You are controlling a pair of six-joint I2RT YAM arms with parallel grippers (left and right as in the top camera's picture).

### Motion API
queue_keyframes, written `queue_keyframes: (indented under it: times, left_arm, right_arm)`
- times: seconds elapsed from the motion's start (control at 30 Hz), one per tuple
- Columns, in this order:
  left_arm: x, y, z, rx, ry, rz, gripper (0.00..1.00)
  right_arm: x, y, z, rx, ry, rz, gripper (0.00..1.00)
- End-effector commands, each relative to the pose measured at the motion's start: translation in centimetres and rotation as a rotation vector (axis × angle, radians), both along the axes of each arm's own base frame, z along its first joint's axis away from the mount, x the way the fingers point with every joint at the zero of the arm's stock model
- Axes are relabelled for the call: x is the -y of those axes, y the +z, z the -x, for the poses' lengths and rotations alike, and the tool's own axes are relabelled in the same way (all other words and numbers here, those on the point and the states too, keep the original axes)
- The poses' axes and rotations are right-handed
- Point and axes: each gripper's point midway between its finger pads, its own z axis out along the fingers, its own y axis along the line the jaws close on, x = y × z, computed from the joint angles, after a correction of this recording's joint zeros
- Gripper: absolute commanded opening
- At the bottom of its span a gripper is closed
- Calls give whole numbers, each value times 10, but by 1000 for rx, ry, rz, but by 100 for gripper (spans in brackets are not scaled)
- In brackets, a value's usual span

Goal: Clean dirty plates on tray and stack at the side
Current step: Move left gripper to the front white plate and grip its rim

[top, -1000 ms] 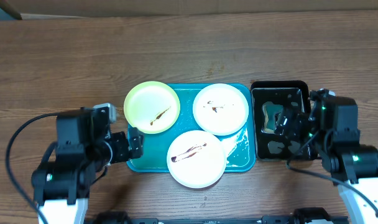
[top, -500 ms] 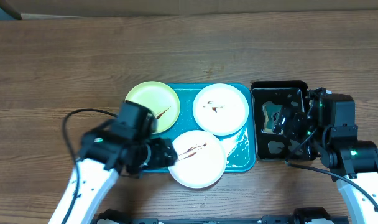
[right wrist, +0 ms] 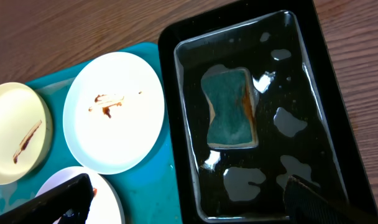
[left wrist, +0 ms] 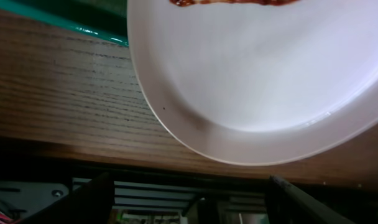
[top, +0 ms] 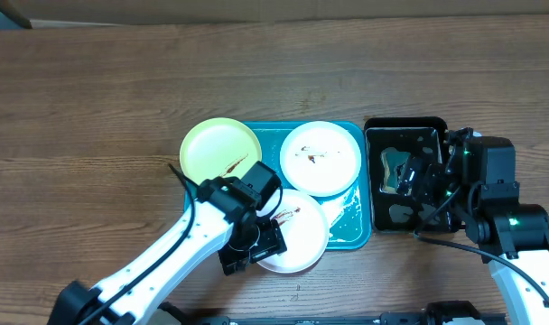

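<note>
The teal tray (top: 350, 230) holds three plates. A pale yellow-green plate (top: 218, 150) with a brown smear sits at its back left. A white plate (top: 321, 159) with small smears sits at the back right. Another white plate (top: 302, 236) with a brown streak overhangs the front edge. My left gripper (top: 264, 242) is open at this front plate's left rim. In the left wrist view the plate (left wrist: 263, 74) lies just ahead of the open fingers (left wrist: 189, 202), not between them. My right gripper (top: 410, 176) is open and empty above the black tub (top: 434, 126).
The black tub (right wrist: 338, 106) to the right of the tray (right wrist: 170, 180) holds shallow water and a green sponge (right wrist: 229, 115). Bare wooden table (top: 94, 90) lies to the left and behind. The table's front edge is close below the front plate.
My left arm has swung from the table left of the tray across to the front white plate's left rim. The right arm and the plates have not moved.
</note>
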Motion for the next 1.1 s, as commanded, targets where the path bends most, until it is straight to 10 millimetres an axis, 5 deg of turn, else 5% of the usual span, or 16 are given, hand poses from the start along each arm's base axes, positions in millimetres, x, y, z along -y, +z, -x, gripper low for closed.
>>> queue_keyframes:
  times: [0.0,0.1,0.4,0.73,0.93,1.07]
  left_arm:
    - [-5,-15,4,-52,71,-69,77]
    - [-5,-24,4,-73,70,-86,77]
    - [-6,-46,1,-101,64,-128,57]
    - [-10,-53,4,-125,60,-157,31]
    - [-14,-54,2,-112,56,-178,27]
    - [-14,-54,2,-107,27,-171,9]
  right_arm:
    - [0,13,-4,35,-2,-4,100]
    - [1,12,-4,33,-6,2,100]
    - [3,12,-3,29,-11,9,100]
    - [3,12,-3,29,-11,9,100]
    - [3,12,-3,29,-11,9,100]
    - [3,12,-3,29,-11,8,100]
